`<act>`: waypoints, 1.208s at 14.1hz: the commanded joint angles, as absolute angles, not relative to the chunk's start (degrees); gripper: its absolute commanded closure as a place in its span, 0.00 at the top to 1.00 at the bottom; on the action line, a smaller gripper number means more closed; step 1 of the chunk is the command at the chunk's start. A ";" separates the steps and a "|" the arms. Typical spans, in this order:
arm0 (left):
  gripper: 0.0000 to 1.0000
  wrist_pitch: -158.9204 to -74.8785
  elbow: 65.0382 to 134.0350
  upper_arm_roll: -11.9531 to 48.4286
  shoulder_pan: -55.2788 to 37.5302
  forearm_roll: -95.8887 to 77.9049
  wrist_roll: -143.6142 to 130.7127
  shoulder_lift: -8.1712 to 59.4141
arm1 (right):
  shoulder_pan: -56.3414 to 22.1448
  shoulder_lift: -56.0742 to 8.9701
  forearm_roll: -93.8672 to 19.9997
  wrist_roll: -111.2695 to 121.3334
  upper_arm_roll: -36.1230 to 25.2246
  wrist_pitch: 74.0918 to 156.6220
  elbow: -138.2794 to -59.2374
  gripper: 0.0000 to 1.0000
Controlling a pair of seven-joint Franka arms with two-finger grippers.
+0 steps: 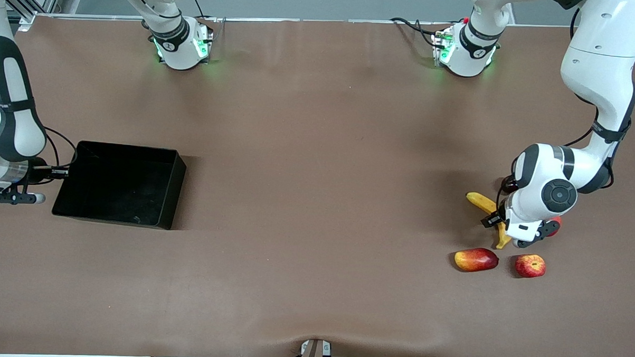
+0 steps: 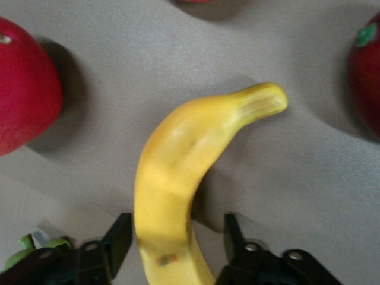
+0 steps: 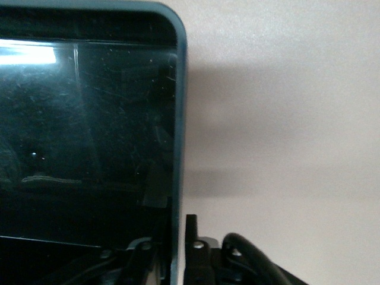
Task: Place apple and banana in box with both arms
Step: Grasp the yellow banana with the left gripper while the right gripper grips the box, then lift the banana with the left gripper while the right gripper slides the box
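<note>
The yellow banana (image 1: 484,203) lies near the left arm's end of the table. My left gripper (image 1: 500,225) is down over it. In the left wrist view the banana (image 2: 178,160) runs between the open fingers (image 2: 119,237), with a gap on each side. The apple (image 1: 530,265), red with yellow streaks, lies nearer the front camera than the banana. The black box (image 1: 120,163) sits toward the right arm's end. My right gripper (image 1: 59,172) is at its end wall. In the right wrist view the gripper (image 3: 172,225) straddles the box wall (image 3: 176,148), shut on it.
A red-yellow mango-like fruit (image 1: 476,259) lies beside the apple. A pinkish-red fruit (image 1: 554,224) and a dark red one (image 1: 507,183) are partly hidden by the left arm. Red fruits (image 2: 18,89) flank the banana in the left wrist view.
</note>
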State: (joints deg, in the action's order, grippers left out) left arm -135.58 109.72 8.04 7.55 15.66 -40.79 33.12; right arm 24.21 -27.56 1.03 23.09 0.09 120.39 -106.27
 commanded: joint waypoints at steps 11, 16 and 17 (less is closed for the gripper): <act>0.00 -112.88 98.01 14.31 3.95 17.23 -42.01 19.87 | 18.12 -22.77 -6.15 24.00 3.95 90.80 -93.70 0.00; 0.00 -107.93 89.23 20.82 3.17 16.88 -41.84 21.00 | 7.67 -22.68 -11.24 16.36 4.48 86.40 -92.20 0.00; 0.00 -107.58 87.56 21.35 2.82 16.70 -41.75 21.44 | 4.43 -22.68 -11.42 14.09 4.40 86.48 -91.85 0.00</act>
